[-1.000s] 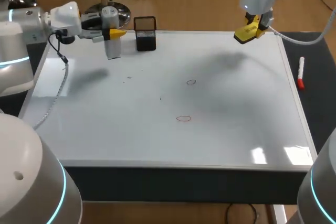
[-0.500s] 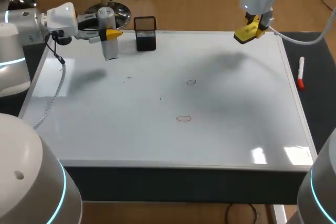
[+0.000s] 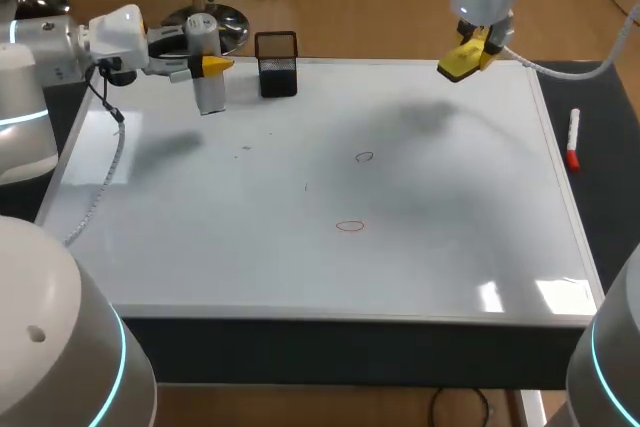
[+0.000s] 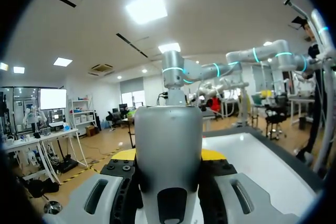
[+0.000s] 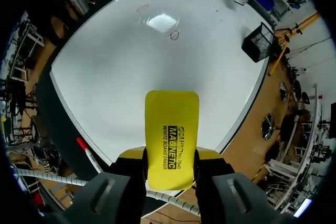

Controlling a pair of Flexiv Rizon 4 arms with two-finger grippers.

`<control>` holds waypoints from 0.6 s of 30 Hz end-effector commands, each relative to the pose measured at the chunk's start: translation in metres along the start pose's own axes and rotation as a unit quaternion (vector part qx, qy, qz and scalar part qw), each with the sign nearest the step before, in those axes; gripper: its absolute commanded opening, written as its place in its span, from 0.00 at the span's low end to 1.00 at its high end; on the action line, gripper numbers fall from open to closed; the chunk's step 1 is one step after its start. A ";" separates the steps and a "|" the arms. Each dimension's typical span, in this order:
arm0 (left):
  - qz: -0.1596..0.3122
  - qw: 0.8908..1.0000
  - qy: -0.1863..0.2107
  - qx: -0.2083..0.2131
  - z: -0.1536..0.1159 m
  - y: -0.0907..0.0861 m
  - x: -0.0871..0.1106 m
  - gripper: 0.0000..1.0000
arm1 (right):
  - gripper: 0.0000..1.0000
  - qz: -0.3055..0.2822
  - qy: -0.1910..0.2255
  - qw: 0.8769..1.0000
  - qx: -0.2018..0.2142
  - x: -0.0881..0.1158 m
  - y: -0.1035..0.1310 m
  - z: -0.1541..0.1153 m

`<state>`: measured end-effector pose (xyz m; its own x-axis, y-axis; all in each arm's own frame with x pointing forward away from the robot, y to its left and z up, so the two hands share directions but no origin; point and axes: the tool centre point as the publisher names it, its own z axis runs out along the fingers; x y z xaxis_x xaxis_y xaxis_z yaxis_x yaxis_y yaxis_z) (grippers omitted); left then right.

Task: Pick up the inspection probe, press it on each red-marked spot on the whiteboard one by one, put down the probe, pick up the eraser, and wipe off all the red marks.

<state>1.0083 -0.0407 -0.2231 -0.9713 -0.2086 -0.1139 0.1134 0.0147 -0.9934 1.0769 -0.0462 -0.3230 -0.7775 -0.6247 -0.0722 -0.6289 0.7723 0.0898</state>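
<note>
Over the far left corner of the whiteboard [image 3: 450,247], the inspection probe [image 3: 210,95] hangs upright, a grey cylinder clamped between the two fingers of the left gripper [image 3: 205,65], its lower end above the board and not touching it. Over the far right part of the board, the right gripper [image 5: 170,157] is closed on the yellow eraser [image 5: 172,129], held flat between the fingers and well above the surface.

Two red marks remain on the board: a small loop [image 3: 364,157] near the middle and a flatter oval [image 3: 350,226] nearer the robot. Whether the probe has been pressed on them cannot be told from these views. By my reading, the probe has not been put down, the eraser is already in hand, and the wiping is wholly left to do.

The board is glossy white, showing glare patches toward its near right corner, soft shadows under both arms, and a few faint dark specks. A black mesh holder [image 3: 277,65] stands at the far edge, just beside the probe. A red-capped marker [image 3: 573,139] lies off the board on the dark table [image 3: 600,177] at the right. Both red marks are well apart from the holder and the marker.
</note>
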 end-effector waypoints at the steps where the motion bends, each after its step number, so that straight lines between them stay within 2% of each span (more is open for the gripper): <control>1: 0.000 1.000 -0.001 -0.001 0.000 -0.002 0.001 0.00 | 0.00 -0.017 0.005 1.000 0.001 -0.010 0.023 -0.001; 7: 0.000 1.000 -0.001 -0.001 0.000 -0.002 0.001 0.00 | 0.00 -0.058 -0.009 0.998 -0.002 -0.022 0.074 0.003; 13: 0.000 1.000 -0.001 -0.001 0.000 -0.002 0.001 0.00 | 0.00 -0.089 -0.019 0.996 -0.018 -0.026 0.127 0.019; 18: 0.000 1.000 -0.001 -0.001 0.000 -0.002 0.001 0.00 | 0.00 -0.100 -0.022 0.994 -0.032 -0.027 0.159 0.033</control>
<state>1.0083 -0.0407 -0.2231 -0.9713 -0.2086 -0.1140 0.1134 0.0147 -0.9934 1.0061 0.0882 -0.3335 -0.6396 -0.7575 -0.1307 -0.7679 0.6223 0.1517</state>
